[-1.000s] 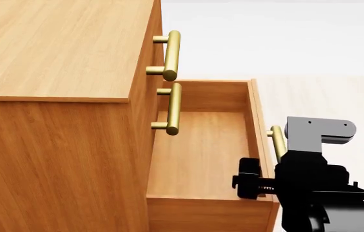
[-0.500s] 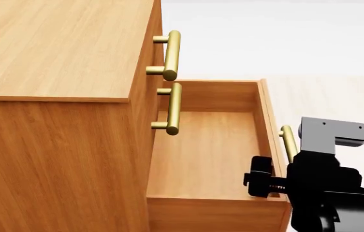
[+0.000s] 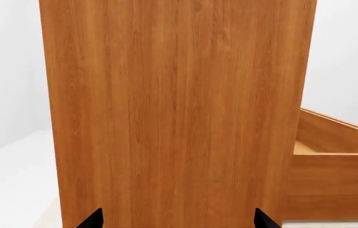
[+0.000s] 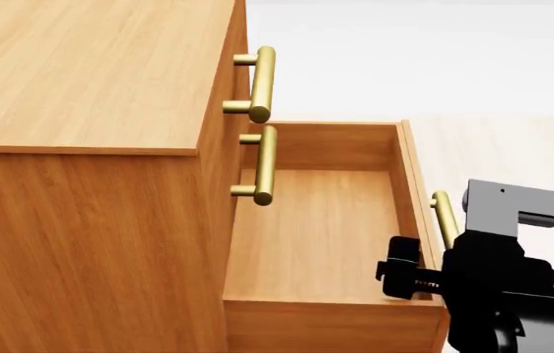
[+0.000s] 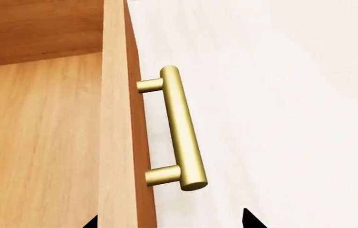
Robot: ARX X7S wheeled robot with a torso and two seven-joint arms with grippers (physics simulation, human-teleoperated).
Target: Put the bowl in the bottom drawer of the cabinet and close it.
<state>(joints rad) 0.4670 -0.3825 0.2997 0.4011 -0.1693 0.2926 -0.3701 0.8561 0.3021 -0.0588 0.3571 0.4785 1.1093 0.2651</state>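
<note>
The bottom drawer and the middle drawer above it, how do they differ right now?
The bottom drawer is pulled out, its empty wooden floor exposed; the middle drawer sits shut in the cabinet. The bottom drawer's handle has the right gripper beside it; the middle drawer's handle stands free. Both handles are brass bars.

My right arm [image 4: 497, 294] is a chunky matte black housing. My fingertips [image 5: 250, 219] are thin black wedges; the left gripper's fingertips [image 3: 264, 220] match.
</note>
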